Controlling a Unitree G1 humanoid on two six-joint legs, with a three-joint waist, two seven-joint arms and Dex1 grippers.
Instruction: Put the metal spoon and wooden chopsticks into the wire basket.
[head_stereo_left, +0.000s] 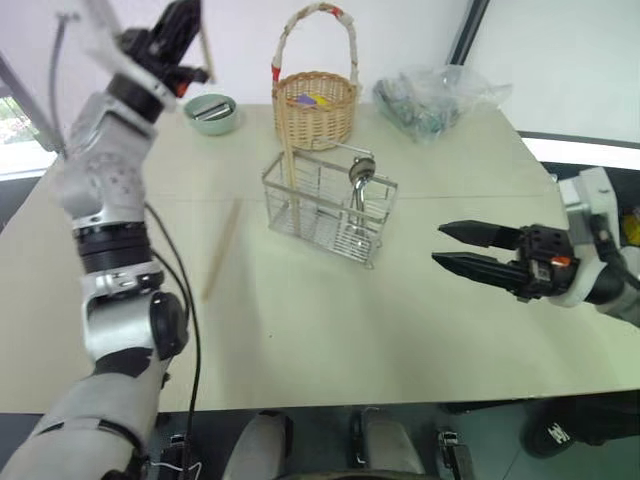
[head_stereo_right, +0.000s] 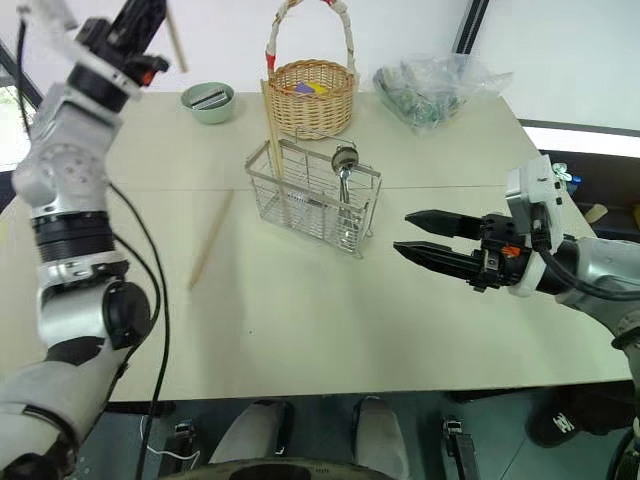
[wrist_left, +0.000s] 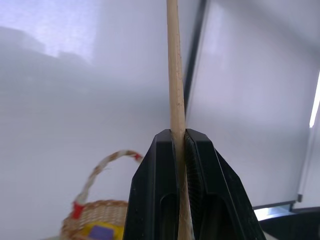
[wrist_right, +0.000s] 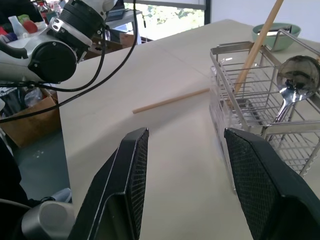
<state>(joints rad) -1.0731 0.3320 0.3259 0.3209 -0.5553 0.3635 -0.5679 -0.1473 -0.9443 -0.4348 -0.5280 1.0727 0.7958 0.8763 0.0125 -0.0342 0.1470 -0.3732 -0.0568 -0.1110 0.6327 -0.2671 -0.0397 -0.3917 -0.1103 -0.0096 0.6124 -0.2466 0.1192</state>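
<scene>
Wooden chopsticks are split three ways at this moment. One stands upright in the left compartment of the wire basket, its top leaning against the far rim. A second chopstick lies flat on the bench, just left of the basket. A third is pinched between the closed fingers of the left end effector, which is raised high at the far left, above a small green bowl; the left wrist view shows the stick running straight up from between the black pads. The metal spoon already sits in the basket's right compartment, bowl end up.

The right end effector hovers empty over the bench to the right of the basket, its two fingers parted and pointing left toward it.

By my reading, the step in hand is carrying the gripped chopstick to the basket. The next move calls for bringing it over a compartment, tipping it near vertical so its lower end clears the rim, and letting go. The stick on the bench would remain to be fetched. A round wicker basket stands just beyond and must not be mistaken for the target.
</scene>
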